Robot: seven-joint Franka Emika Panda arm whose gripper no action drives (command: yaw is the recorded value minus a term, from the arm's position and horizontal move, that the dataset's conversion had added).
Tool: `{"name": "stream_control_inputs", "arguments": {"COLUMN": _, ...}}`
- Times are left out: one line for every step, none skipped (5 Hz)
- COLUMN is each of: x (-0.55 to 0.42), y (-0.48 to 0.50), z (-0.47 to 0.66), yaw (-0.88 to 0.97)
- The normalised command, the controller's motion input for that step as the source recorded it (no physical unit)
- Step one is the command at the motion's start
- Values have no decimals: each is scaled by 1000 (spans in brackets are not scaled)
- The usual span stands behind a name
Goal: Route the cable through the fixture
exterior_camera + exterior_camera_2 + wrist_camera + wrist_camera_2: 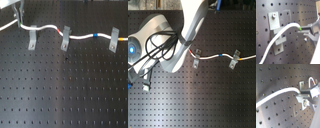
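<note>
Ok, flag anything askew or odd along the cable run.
Nothing looks damaged. The three clips each lean slightly, and the cable sags between them. The claw grips the cable beside a clip.

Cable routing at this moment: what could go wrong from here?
The gripper holds the cable right beside a fixture. Moving on could knock its fingers against that bracket. The cable already runs past the other two fixtures in the first exterior view, so a hard pull might drag it out of them. Its grip looks close to a green band, so it could slip.
</note>
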Motion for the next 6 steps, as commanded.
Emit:
{"name": "stream_control_inputs", "arguments": {"x": -183, "y": -260, "z": 88, "yaw": -114}}
{"name": "stream_control_inputs", "arguments": {"x": 34, "y": 22, "z": -1, "yaw": 0}}
{"name": "stream_control_inputs", "arguments": {"x": 13, "y": 0, "z": 495, "yaw": 17}}
{"name": "stream_control_inputs", "arguments": {"x": 0, "y": 0, "z": 0, "yaw": 37}}
{"name": "stream_control_inputs", "arguments": {"x": -41, "y": -26, "z": 35, "yaw": 0}}
{"name": "stream_control_inputs", "arguments": {"x": -113, "y": -71, "z": 107, "yaw": -14}}
